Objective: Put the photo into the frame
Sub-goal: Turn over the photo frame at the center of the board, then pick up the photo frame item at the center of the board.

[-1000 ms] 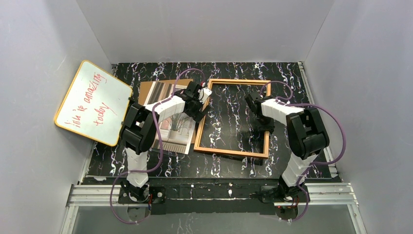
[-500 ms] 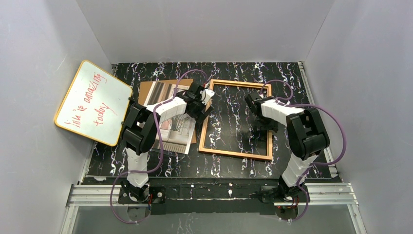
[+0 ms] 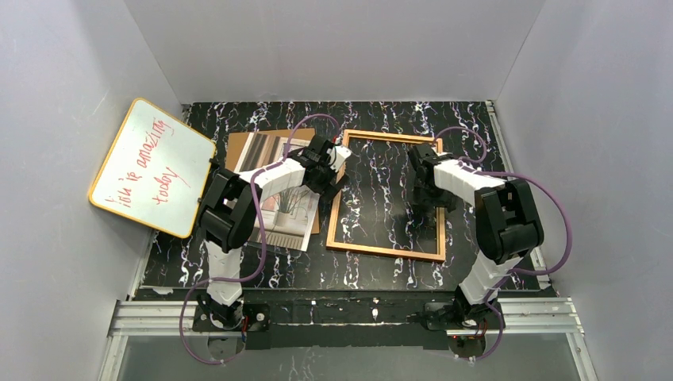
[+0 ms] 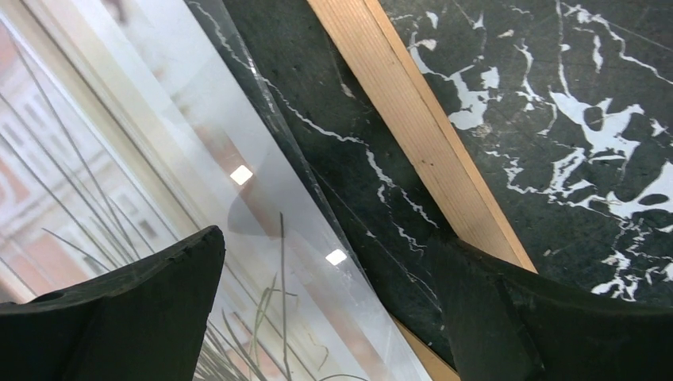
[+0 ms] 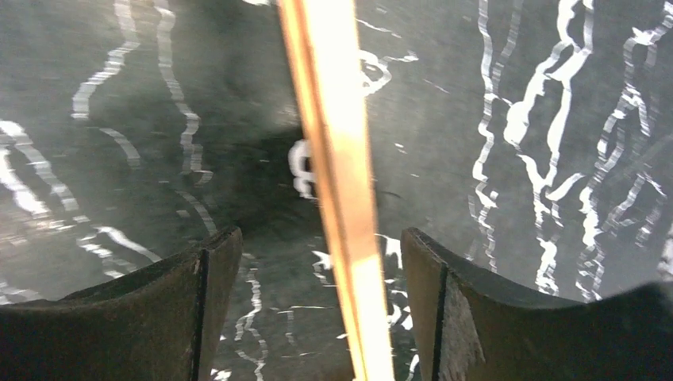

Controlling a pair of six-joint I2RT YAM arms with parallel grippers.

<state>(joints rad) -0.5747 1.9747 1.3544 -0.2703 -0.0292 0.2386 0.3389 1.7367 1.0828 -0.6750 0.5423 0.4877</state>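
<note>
The right fingers (image 5: 159,317) have just let go. A second ago they were partly closed around the right rail of the frame (image 3: 385,252); now they are spread, with the rail running between them and a gap on each side. In that same second the frame swung round. Its near left corner, which reached toward the photo (image 3: 284,218), has moved away, and the frame now lies flat and squarer on the desk (image 3: 476,119). The right arm has also drawn a little toward the far end of that rail.

The left fingers (image 4: 119,317) are spread as wide as before and hold nothing. They hover low over the strip of desk between photo and frame, one finger above the photo's glossy edge and the other above the frame's left rail.

The photo lies picture side up on a brown board (image 3: 238,147), just left of the frame and outside it. Something clear and shiny seems to lie over it, though I cannot tell for sure. The frame's opening shows only bare desk.

It looks as if positioning the frame is still under way and the main step is not yet begun. Once the frame is set the photo needs lifting by its edge, probably with the left fingers, and a thin sheet lying flat will be hard to pinch
</note>
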